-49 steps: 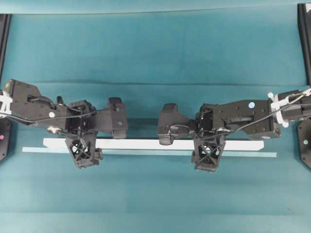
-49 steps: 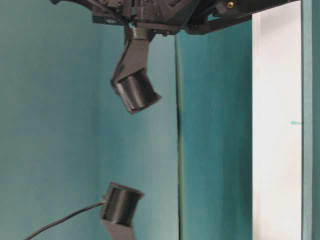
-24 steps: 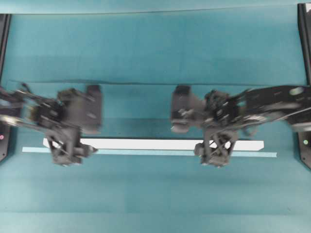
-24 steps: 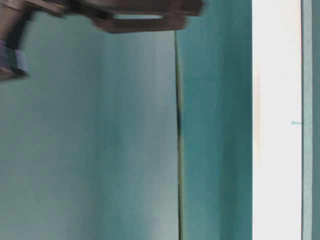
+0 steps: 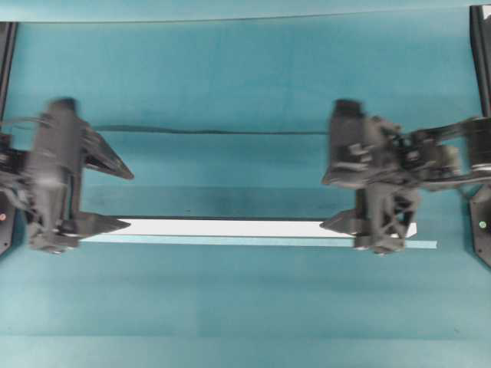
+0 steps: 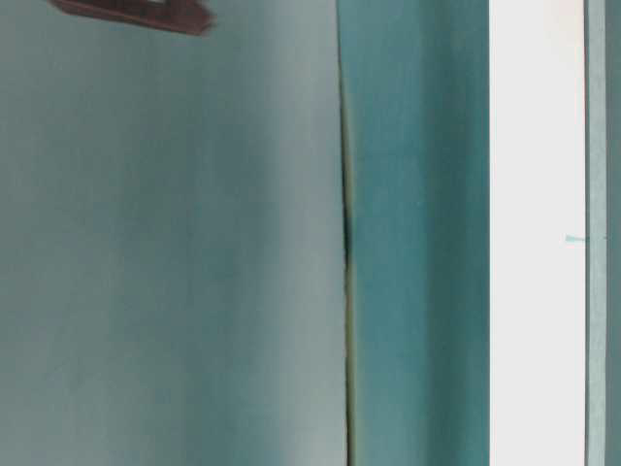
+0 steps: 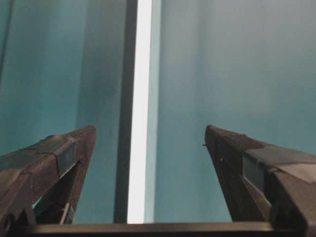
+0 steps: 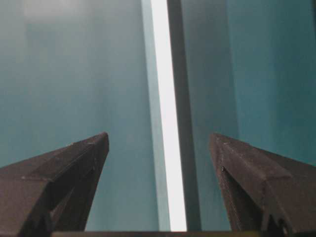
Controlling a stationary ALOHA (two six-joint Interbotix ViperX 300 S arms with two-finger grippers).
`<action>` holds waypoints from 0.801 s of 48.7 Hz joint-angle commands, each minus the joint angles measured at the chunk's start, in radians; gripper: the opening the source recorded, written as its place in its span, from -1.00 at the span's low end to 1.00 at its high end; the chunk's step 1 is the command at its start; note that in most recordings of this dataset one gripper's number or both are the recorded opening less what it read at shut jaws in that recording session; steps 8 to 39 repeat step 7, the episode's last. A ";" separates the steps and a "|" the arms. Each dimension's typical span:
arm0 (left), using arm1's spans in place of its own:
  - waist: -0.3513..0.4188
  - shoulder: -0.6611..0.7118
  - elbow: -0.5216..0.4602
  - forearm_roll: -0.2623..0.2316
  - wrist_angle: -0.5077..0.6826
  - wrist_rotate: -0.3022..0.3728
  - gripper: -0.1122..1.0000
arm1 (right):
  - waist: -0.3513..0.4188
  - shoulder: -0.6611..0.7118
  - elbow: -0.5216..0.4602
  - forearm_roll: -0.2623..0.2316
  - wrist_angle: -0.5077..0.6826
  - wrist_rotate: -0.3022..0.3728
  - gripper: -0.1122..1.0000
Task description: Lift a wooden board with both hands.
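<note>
Wooden board (image 5: 222, 228): one; grippers: two.

Bare teal tabletop (image 5: 245, 307) lay free all round, only the board (image 5: 230, 228) and thin strip (image 5: 230, 241) lay across mid-table, touching.

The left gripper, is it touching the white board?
Apart. In the left wrist view the left gripper is wide open, and the white board runs between its fingers with teal table showing on both sides.

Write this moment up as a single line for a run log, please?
left hand: open, empty | right hand: open, empty | wooden board: flat on table, ungripped, between each hand's fingers in wrist views
</note>
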 commanded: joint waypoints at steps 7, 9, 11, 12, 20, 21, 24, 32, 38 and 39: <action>-0.002 -0.074 -0.002 0.002 -0.098 0.005 0.97 | 0.003 -0.160 0.106 -0.002 -0.166 0.006 0.79; -0.002 -0.074 -0.002 0.002 -0.098 0.005 0.97 | 0.003 -0.160 0.106 -0.002 -0.166 0.006 0.79; -0.002 -0.074 -0.002 0.002 -0.098 0.005 0.97 | 0.003 -0.160 0.106 -0.002 -0.166 0.006 0.79; -0.002 -0.074 -0.002 0.002 -0.098 0.005 0.97 | 0.003 -0.160 0.106 -0.002 -0.166 0.006 0.79; -0.002 -0.074 -0.002 0.002 -0.098 0.005 0.97 | 0.003 -0.160 0.106 -0.002 -0.166 0.006 0.79; -0.002 -0.074 -0.002 0.002 -0.098 0.005 0.97 | 0.003 -0.160 0.106 -0.002 -0.166 0.006 0.79; -0.002 -0.074 -0.002 0.002 -0.098 0.005 0.97 | 0.003 -0.160 0.106 -0.002 -0.166 0.006 0.79; -0.002 -0.074 -0.002 0.002 -0.098 0.005 0.97 | 0.003 -0.160 0.106 -0.002 -0.166 0.006 0.79; -0.002 -0.074 -0.002 0.002 -0.098 0.005 0.97 | 0.003 -0.160 0.106 -0.002 -0.166 0.006 0.79; -0.002 -0.074 -0.002 0.002 -0.098 0.005 0.97 | 0.003 -0.160 0.106 -0.002 -0.166 0.006 0.79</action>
